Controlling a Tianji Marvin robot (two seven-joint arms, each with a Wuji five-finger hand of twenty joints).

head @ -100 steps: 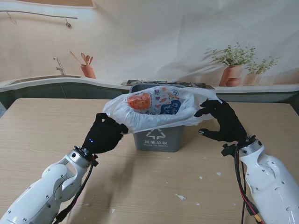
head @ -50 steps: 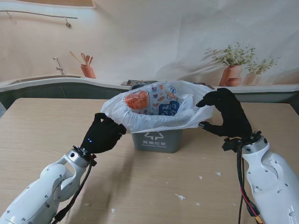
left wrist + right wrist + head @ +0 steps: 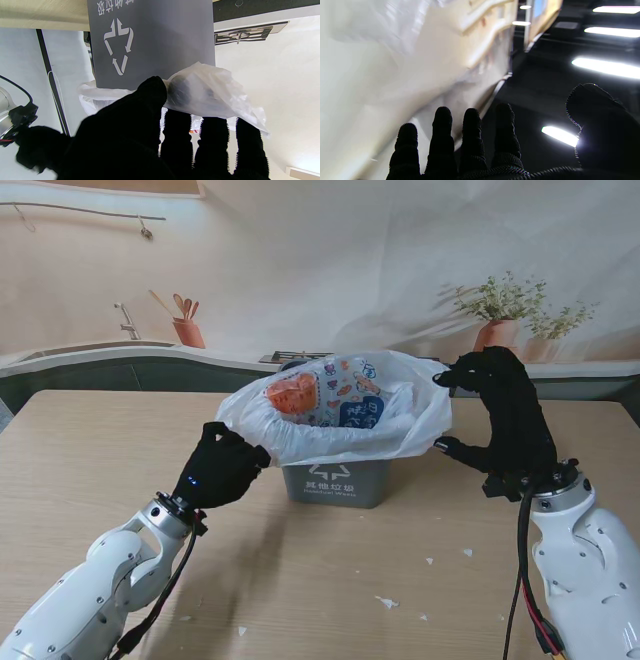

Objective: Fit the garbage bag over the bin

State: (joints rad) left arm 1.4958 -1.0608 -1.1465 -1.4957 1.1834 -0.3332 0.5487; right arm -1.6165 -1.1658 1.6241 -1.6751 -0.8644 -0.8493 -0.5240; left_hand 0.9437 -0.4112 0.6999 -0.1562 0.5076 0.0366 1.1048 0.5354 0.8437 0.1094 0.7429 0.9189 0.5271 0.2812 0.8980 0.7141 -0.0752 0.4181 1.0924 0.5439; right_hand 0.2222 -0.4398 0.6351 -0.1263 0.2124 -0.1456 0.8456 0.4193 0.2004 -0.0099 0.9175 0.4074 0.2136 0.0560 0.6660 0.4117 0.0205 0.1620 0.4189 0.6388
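A grey plastic bin (image 3: 335, 478) with a white recycling-arrows mark and Chinese characters stands mid-frame, a translucent white garbage bag (image 3: 330, 435) draped over its mouth. The black-gloved left hand (image 3: 222, 467) pinches the bag's edge; the right hand (image 3: 505, 420), fingers spread wide, grips nothing.

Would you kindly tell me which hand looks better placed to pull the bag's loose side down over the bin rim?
Probably the right hand: open beside the translucent white garbage bag's unfitted edge. The left hand is pinching the bag against the grey plastic bin.
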